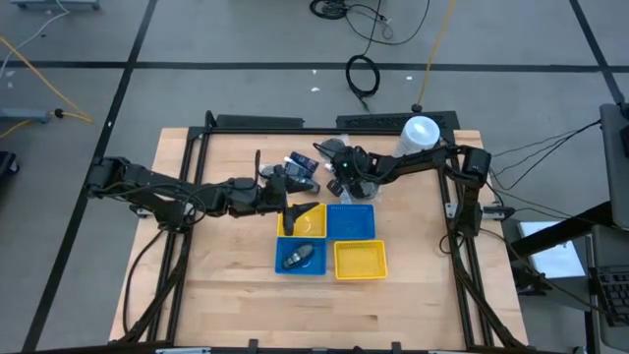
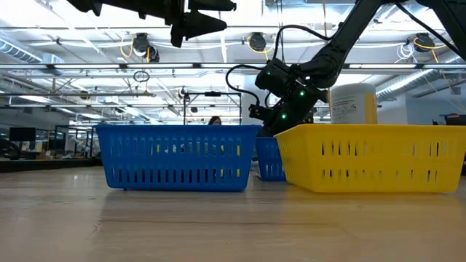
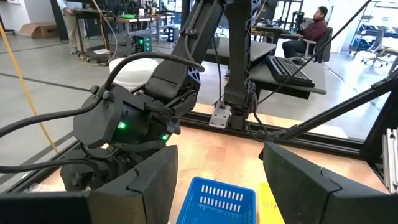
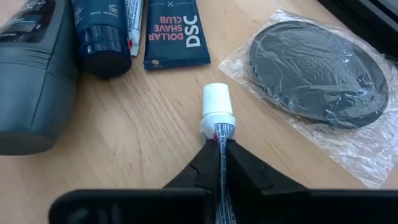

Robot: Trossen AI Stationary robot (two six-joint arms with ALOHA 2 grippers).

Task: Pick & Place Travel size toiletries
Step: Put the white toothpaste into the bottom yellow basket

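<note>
The toiletries lie in a pile (image 1: 313,162) at the table's far middle. The right wrist view shows dark bottles (image 4: 99,34), a dark "DSC" tube (image 4: 176,31) and a round flat dark packet in clear wrap (image 4: 317,65) lying flat on the wood. My right gripper (image 4: 219,144) is low at this pile (image 1: 340,184), shut on a thin white tube (image 4: 217,109). My left gripper (image 3: 219,155) hangs open, high above the far yellow tray (image 1: 303,222), and touches nothing. Dark items lie in the near blue tray (image 1: 300,258). My right gripper pinches the thin white tube between its two fingers, on the flat body just behind the neck (image 4: 217,132). The fingers lie along the tube. Its white cap (image 4: 217,99) points away from them, low over the wood; whether the cap touches the table I cannot tell.
Four square trays stand in a block at mid-table: yellow and blue (image 1: 351,221) on the far side, blue and yellow (image 1: 360,260) on the near side. A tall white canister (image 1: 420,133) stands at the far right. Bare wood lies on the near side and on the left.
</note>
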